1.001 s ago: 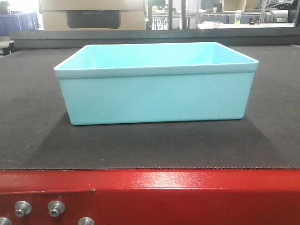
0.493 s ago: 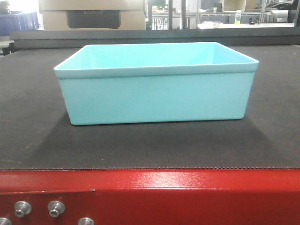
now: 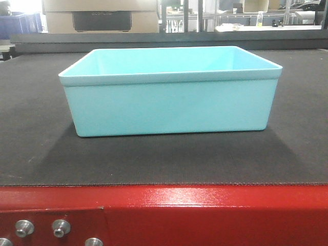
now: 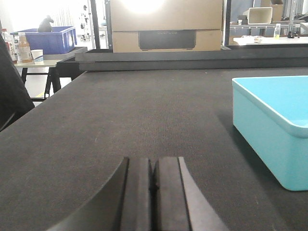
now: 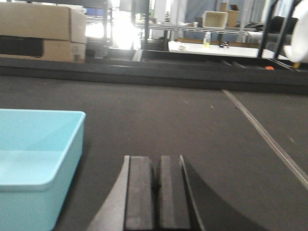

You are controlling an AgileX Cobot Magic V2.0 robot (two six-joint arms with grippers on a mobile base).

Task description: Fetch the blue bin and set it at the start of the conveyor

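The blue bin (image 3: 171, 97) stands upright and empty on the conveyor start's dark grey belt (image 3: 36, 128), just behind the glossy red frame (image 3: 205, 212). Neither arm shows in the front view. In the left wrist view my left gripper (image 4: 153, 166) is shut with nothing in it, low over the belt (image 4: 120, 110), and the bin (image 4: 276, 125) lies apart to its right. Seen from the right wrist, my right gripper (image 5: 156, 166) is shut and empty too, with the bin (image 5: 33, 154) to its left, not touching.
Silver bolts (image 3: 24, 227) sit in the red frame at lower left. A dark raised rail (image 3: 169, 38) borders the belt's far edge. Behind it stand cardboard boxes (image 4: 166, 24), a dark blue crate (image 4: 45, 38) on a side table, and white tables (image 5: 216, 48).
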